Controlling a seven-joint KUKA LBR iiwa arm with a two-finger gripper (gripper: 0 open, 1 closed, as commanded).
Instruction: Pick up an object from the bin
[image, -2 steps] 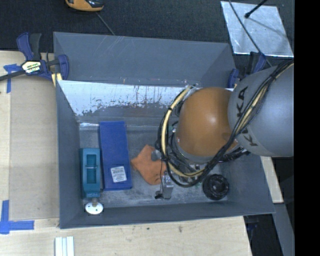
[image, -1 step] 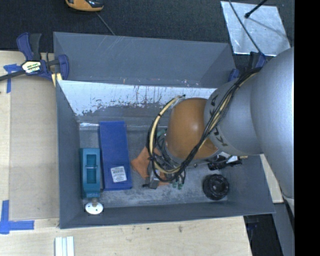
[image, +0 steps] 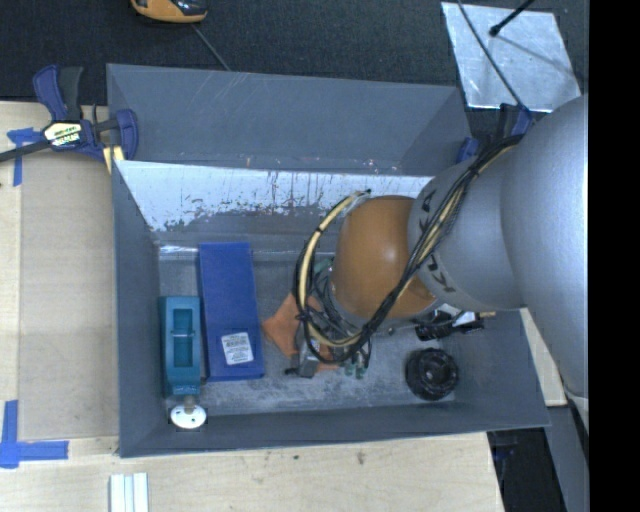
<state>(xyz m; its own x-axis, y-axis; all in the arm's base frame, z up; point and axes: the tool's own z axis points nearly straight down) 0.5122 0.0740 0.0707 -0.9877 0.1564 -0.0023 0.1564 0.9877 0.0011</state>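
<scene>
My gripper (image: 308, 362) is low over the bin floor near the front middle, mostly hidden under the arm's orange cover and cables. Just to its left lies an orange flat piece (image: 279, 323), partly covered by the gripper. A long blue box (image: 229, 300) with a small white label lies left of that, lengthwise front to back. A black round part (image: 432, 372) sits on the floor to the gripper's right.
A teal block-shaped thing (image: 182, 345) lies against the blue box on the far left. A small white round piece (image: 187, 414) rests at the front left corner. The arm covers the bin's right half.
</scene>
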